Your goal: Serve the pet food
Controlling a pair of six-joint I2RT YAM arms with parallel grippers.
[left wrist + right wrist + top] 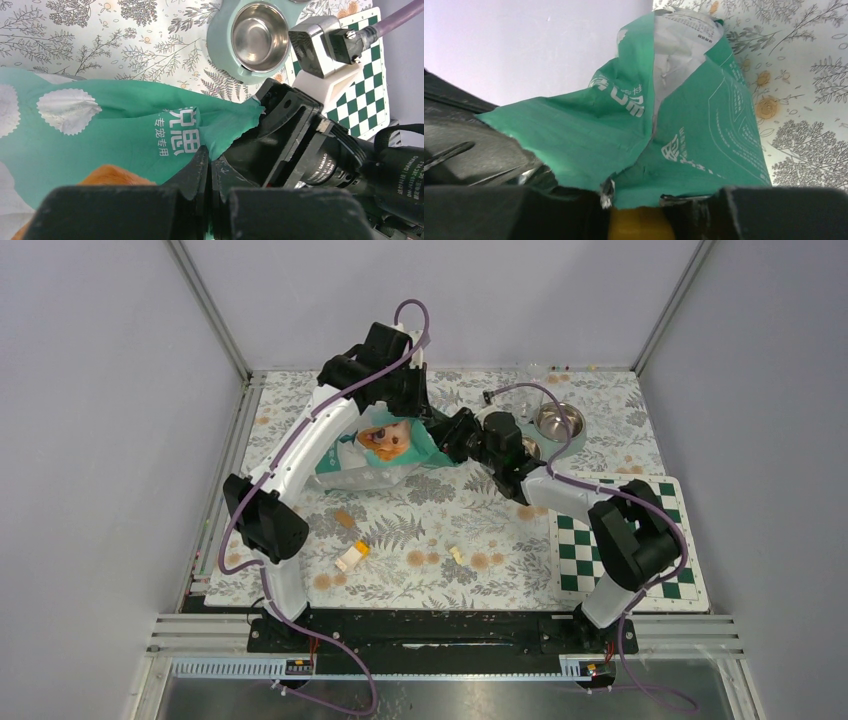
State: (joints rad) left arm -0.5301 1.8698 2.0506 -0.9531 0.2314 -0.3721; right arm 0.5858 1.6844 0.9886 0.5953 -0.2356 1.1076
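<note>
pet food bag (372,462): soft, slippery film; hold at torn top edge
left tool (210,164): clamped on bag edge
right tool (639,206): grasping yellow scoop

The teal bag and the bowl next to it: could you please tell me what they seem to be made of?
Teal bag: probably thin printed plastic film; slight sheen, sharp creases, ragged torn edge. Bowl: polished metal, likely stainless steel, with mirror-like reflections. Its pale teal holder: matte, smooth, possibly plastic.
</note>
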